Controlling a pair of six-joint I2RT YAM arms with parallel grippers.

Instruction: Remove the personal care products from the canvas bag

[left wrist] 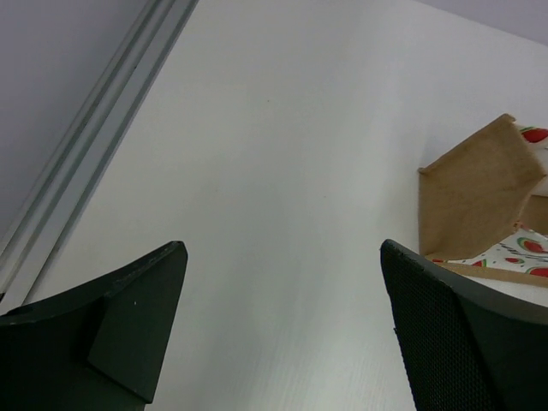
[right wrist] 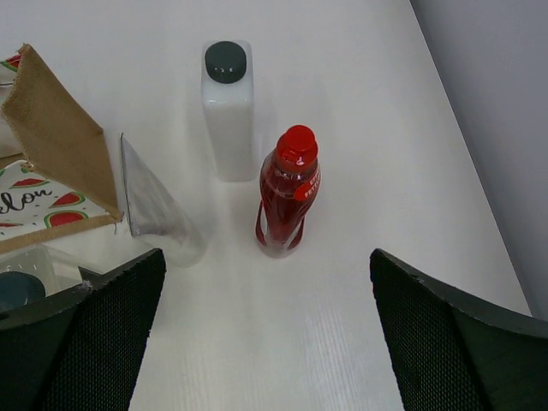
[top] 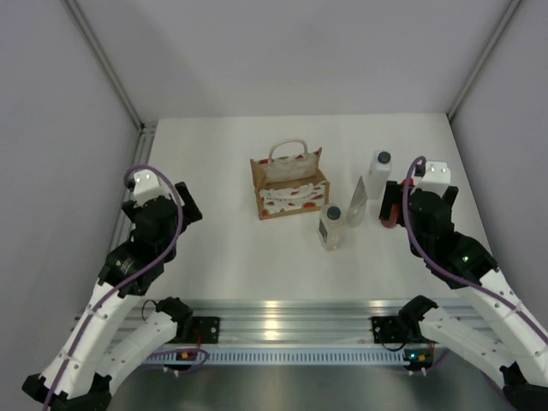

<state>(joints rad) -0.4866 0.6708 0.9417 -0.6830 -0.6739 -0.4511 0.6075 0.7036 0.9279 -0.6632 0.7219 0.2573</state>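
Note:
The tan canvas bag [top: 289, 184] with white handles and a red-printed panel sits mid-table; its corner also shows in the left wrist view [left wrist: 475, 197] and the right wrist view [right wrist: 60, 141]. All the personal care products stand on the table to its right. They are a white bottle [right wrist: 228, 111] with a dark cap, a clear tapered one [right wrist: 156, 207], a red one [right wrist: 287, 193] and a pale one with a grey cap [top: 330, 229]. My right gripper [right wrist: 267, 257] is open just short of the red bottle. My left gripper [left wrist: 282, 247] hangs open over bare table left of the bag.
A metal rail [top: 282, 312] runs along the near table edge between the arm bases. Grey walls close in on the left and right, with a frame strip [left wrist: 94, 145] along the left table edge. The bottles stand close together beside the right arm.

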